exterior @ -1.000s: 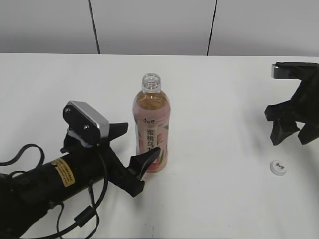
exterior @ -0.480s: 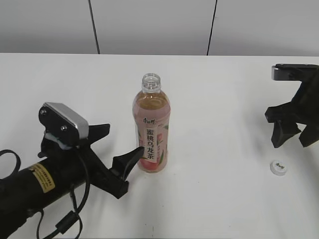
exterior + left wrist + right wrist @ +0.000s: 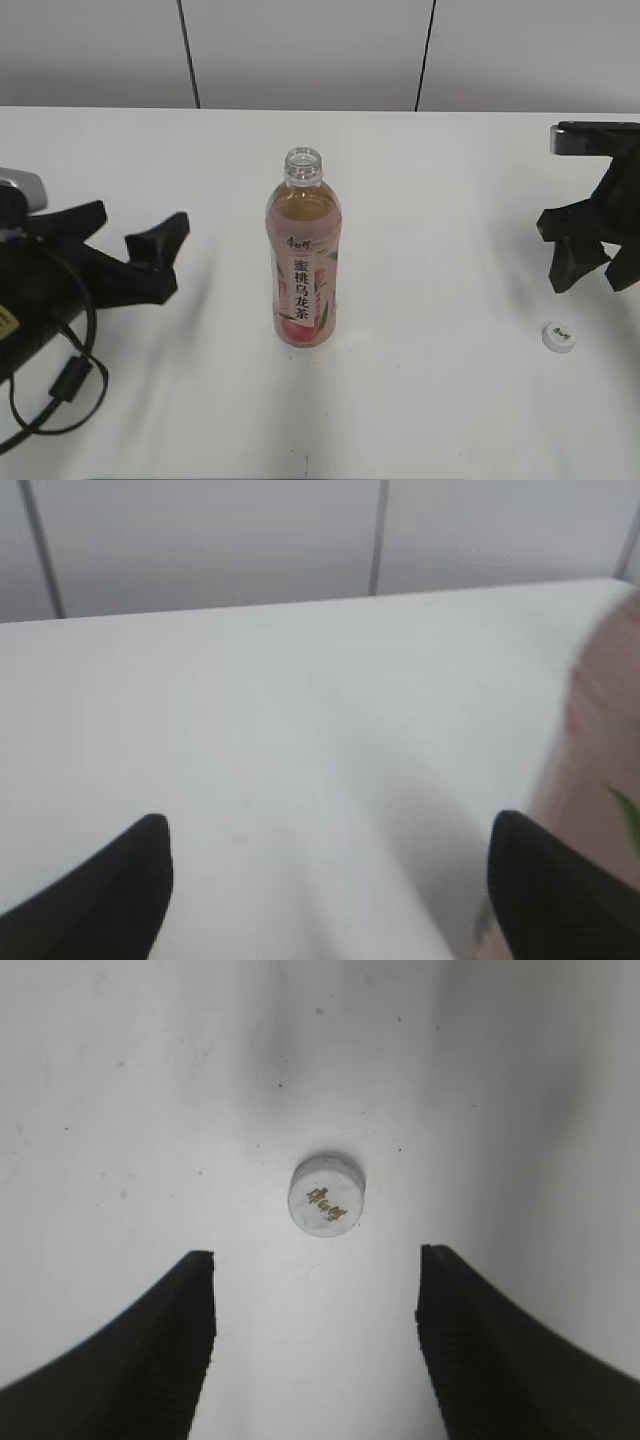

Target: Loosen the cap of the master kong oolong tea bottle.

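The master kong oolong tea bottle (image 3: 304,262) stands upright in the middle of the white table, its neck open with no cap on it. A blurred pink edge of it shows at the right of the left wrist view (image 3: 600,780). The white cap (image 3: 559,337) lies on the table at the right, apart from the bottle; it shows in the right wrist view (image 3: 326,1195). My left gripper (image 3: 135,235) is open and empty, well left of the bottle. My right gripper (image 3: 590,275) is open and empty, hovering just above and behind the cap.
The white table (image 3: 430,200) ends at a grey panelled wall (image 3: 300,50) at the back. A black cable (image 3: 60,390) loops from the left arm at the front left.
My left gripper has drawn back to the left, away from the bottle it stood beside. The bottle, the cap and the right gripper have stayed in place.
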Robot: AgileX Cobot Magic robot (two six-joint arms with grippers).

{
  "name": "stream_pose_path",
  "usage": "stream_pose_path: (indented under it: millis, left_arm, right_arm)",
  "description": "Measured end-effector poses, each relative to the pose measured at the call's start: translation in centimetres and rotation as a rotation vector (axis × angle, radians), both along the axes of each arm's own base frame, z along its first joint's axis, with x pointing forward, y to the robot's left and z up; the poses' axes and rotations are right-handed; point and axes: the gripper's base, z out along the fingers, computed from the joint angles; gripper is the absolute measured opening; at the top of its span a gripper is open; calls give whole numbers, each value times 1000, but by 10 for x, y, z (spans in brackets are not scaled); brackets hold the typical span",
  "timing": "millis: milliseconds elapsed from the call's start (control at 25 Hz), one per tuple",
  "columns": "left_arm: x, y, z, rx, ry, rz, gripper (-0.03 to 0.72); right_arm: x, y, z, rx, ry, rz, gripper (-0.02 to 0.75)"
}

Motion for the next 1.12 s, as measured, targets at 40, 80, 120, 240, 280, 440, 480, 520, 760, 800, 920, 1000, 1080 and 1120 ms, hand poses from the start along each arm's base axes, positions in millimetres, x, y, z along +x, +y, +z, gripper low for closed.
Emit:
stream_pose_path:
  millis: [40, 80, 120, 240, 280, 440, 480, 520, 760, 800, 920, 1000, 1080, 1120]
  left_arm:
    - [4, 7, 4, -13, -13, 38, 574]
    - [9, 14, 8, -21, -26, 69, 574]
    - [13, 20, 11, -25, -35, 84, 574]
    - [33, 45, 15, -29, 12, 144, 574]
    - [40, 56, 15, -44, 39, 167, 574]
    - [60, 100, 25, -140, 124, 215, 574]
    - [63, 111, 29, -157, 143, 214, 574]
    - [64, 117, 32, -160, 154, 204, 574]
    - [51, 127, 67, 20, 173, 166, 495]
    - [48, 127, 75, 37, 154, 170, 489]
    - [32, 124, 99, 110, 97, 190, 485]
    - [19, 125, 112, 167, 84, 231, 484]
    - [7, 129, 119, 214, 103, 296, 484]
    - [0, 133, 122, 240, 125, 340, 484]
  right_arm:
    - [0, 0, 2, 1, -7, 0, 480]
    - [-1, 0, 4, 1, -11, 1, 480]
    - [-1, 0, 4, 2, -14, 2, 480]
    - [1, 0, 6, 2, -22, 5, 480]
    - [1, 0, 7, 3, -24, 7, 480]
    - [1, 0, 7, 2, -26, 11, 480]
    - [1, 0, 7, 2, -26, 12, 480]
    - [1, 0, 7, 2, -26, 12, 480]
    - [1, 0, 10, 6, -39, 14, 480]
    - [1, 0, 10, 7, -41, 13, 480]
    - [0, 1, 14, 18, -53, 7, 480]
    - [0, 1, 16, 21, -57, 5, 480]
    - [0, 2, 16, 27, -57, 1, 480]
    - [0, 2, 16, 33, -56, -2, 480]
